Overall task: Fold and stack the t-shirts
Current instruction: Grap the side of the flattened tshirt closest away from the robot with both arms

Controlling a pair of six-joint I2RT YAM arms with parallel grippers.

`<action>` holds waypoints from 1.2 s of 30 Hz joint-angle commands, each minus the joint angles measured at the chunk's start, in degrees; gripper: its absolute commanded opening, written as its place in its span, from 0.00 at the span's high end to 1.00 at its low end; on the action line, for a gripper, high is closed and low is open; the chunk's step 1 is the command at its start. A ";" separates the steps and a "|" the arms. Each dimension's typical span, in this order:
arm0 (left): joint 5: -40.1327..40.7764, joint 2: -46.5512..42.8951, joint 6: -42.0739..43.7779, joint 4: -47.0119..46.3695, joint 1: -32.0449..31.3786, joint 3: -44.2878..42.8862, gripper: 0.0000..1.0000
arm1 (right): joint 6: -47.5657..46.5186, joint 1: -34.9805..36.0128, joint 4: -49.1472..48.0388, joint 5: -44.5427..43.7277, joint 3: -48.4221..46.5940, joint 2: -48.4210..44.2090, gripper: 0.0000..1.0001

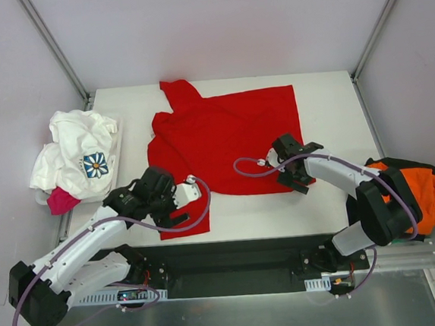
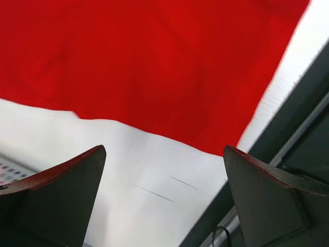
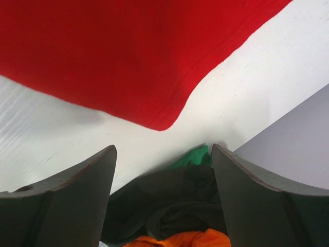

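T-shirts lie spread out: a white flower-print t-shirt [image 1: 80, 156] and pink t-shirt [image 1: 59, 200] are heaped well left of the left gripper [image 2: 163, 149], whose fingers are apart and empty at the red t-shirt [image 1: 223, 136] edge. The right gripper [image 3: 163, 148], also spread and empty, is beside the red corner. An orange t-shirt [image 1: 422, 191] and dark t-shirt [image 3: 164, 206] are bunched to its right.

I sit at the near edge of a white table [image 1: 327, 107]; top matte, light even, shadows faint and soft. Pale lilac-grey walls [image 1: 213, 26] close it in at the back and on both sides, with a grey metal strut [image 1: 53, 46] slanting up from the far left corner and a second strut [image 1: 386, 20] from the far right. Along the near edge runs a black mounting rail [image 1: 233, 257], and below it a sheet of brushed metal [image 1: 238, 314] with a dull sheen.
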State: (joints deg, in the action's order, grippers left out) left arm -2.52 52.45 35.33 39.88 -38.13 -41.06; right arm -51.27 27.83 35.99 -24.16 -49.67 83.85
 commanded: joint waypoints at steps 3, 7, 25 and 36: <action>0.15 5.38 -3.60 4.33 -3.35 4.14 0.01 | -0.68 -0.41 -1.97 -2.29 -0.60 2.63 0.22; -0.20 8.11 -4.39 3.81 -4.06 4.85 0.01 | -0.42 -0.41 -2.33 -1.77 -0.96 2.11 0.22; -5.56 12.77 -7.29 -0.50 -5.55 6.51 0.01 | -0.24 -0.50 -2.06 -1.85 -0.16 1.14 0.23; -3.89 18.04 -6.86 -3.75 -5.55 6.61 0.08 | -0.24 -0.41 -1.45 -1.33 -0.08 0.08 0.23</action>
State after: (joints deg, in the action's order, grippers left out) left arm -6.96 69.06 28.86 37.58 -43.18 -34.79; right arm -51.48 27.62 33.67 -25.30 -49.67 86.41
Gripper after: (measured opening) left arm 0.947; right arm 0.776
